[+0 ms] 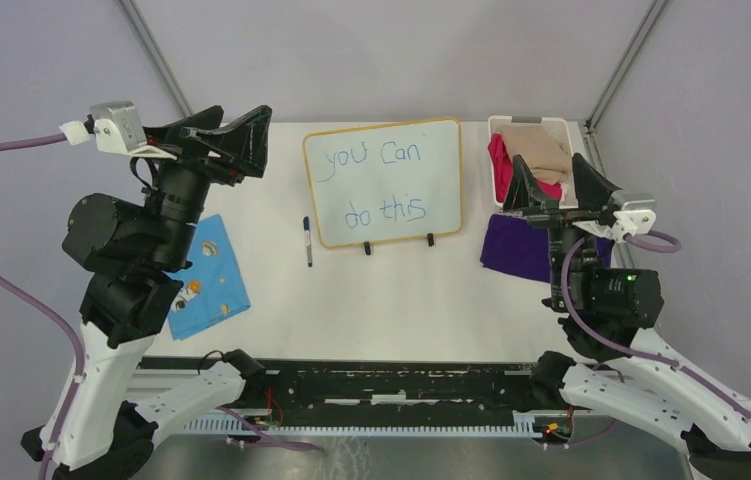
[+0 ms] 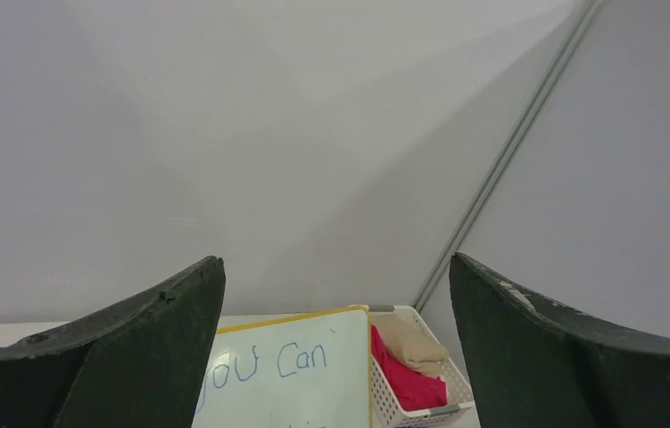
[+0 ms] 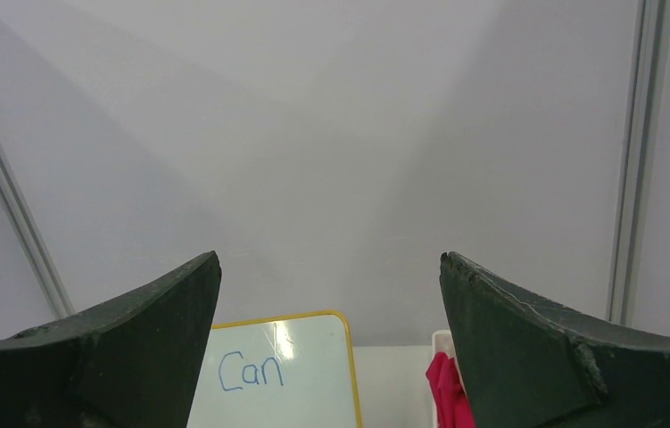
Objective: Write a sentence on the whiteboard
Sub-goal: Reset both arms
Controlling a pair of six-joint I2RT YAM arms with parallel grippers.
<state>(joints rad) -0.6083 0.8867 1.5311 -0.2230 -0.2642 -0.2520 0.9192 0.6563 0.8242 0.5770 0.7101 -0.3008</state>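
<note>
Left gripper (image 1: pixel 251 140) and right gripper (image 1: pixel 551 170): jaws wide on both, holding nothing, both held above the table (image 1: pixel 381 310). The marker (image 1: pixel 307 241) lies flat just left of the whiteboard (image 1: pixel 441 185), not touching it. The whiteboard stands mid-table toward the far edge, propped on two black feet. The sentence (image 1: pixel 401 156) "you Can do this" is on it in blue. The whiteboard is judged light, stiff and glossy, and likely to slide or tip. Hold it by the yellow frame edge, never the face, where the ink would likely smear.
</note>
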